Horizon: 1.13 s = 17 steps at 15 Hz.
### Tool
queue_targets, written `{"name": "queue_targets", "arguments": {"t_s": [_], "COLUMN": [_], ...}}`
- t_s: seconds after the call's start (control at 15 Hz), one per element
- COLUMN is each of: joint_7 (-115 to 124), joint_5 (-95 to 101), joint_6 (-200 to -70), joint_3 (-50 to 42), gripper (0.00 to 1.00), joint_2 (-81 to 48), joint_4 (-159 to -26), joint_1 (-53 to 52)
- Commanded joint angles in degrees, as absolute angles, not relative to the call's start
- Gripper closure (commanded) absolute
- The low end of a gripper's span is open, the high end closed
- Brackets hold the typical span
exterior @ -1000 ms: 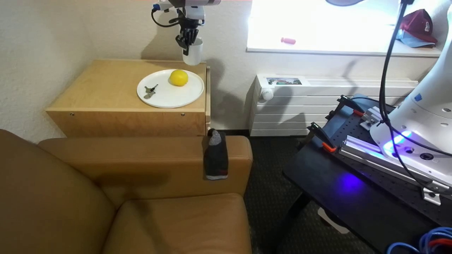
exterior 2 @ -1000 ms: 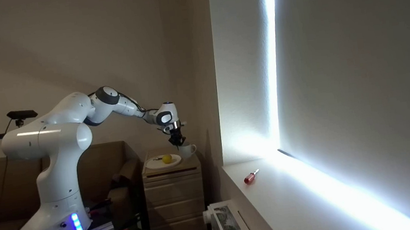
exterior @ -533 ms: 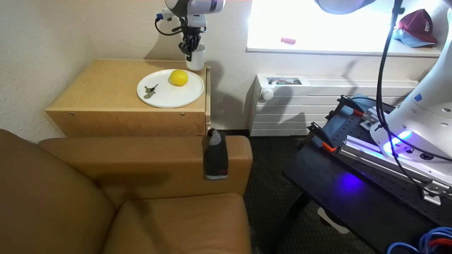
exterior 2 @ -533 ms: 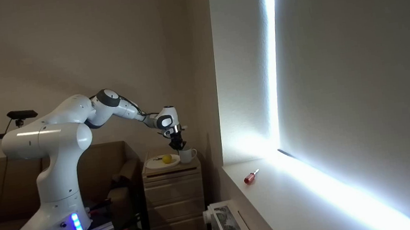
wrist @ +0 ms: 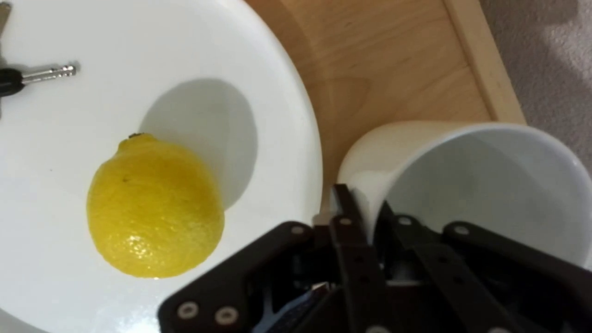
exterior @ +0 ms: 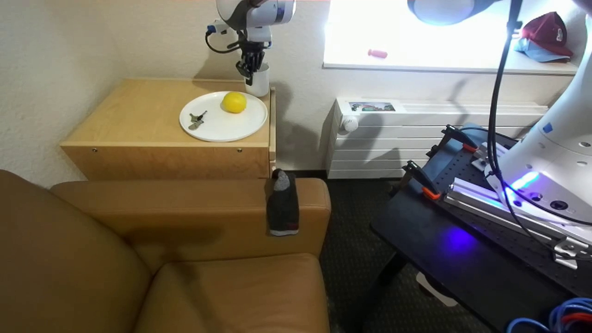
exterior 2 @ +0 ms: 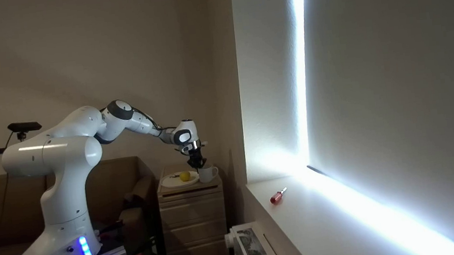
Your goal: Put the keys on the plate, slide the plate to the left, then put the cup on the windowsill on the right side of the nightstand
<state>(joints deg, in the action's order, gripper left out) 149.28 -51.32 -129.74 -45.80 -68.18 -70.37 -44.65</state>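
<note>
Black two-fingered gripper (wrist: 363,198): fingers drawn close together, one inside and one outside the side of a plain white cylindrical cup (wrist: 476,185), which they appeared to pinch.

Cup: was upright, at a corner of the boxy light tan wooden nightstand (exterior: 138,111); whether its base touched the wood could not be told.

Round flat white plate (exterior: 226,125): sat on the nightstand, just beside the cup.

Glossy yellow lemon (exterior: 234,102): lay on the plate, towards the cup.

Small dark metallic bunch of keys (exterior: 197,118): lay on the plate, past the lemon; first step judged done.

Slide to the left: could not be judged from this layout.

Brown leather sofa (exterior: 194,199): stood alongside the nightstand, a dark grey sock (exterior: 283,208) draped over its armrest.

White slatted radiator (exterior: 402,134): stood under the long white windowsill (exterior 2: 306,225).

Windowsill: was brightly lit and well apart from the cup; last step judged outstanding. It bore a red-handled screwdriver (exterior 2: 277,198) and, in an exterior view, a maroon and pale-blue cap (exterior: 548,34).
</note>
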Motion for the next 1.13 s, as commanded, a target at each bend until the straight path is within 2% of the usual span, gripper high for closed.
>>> {"name": "queue_targets", "arguments": {"t_s": [0.0, 0.33, 0.53, 0.73, 1.0, 1.07], "joint_7": [149.3, 149.3, 149.4, 148.8, 135.7, 144.5], "joint_5": [-53.1, -54.9, -55.5, -55.4, -59.8, -49.3], "joint_6": [-131.1, -132.7, -130.5, -131.7, -128.6, -134.1], "joint_3": [-45.0, -45.4, -49.9, -53.3, -52.9, -45.0], "gripper": [0.56, 0.20, 0.02, 0.00, 0.00, 0.00], "joint_2": [-68.0, -66.4, -63.4, -58.2, -44.6, -48.0], "joint_4": [-69.6, -69.9, -73.9, -78.9, -88.3, -80.7], "joint_1": [-43.9, -44.1, -47.1, -50.3, -53.3, -46.4]}}
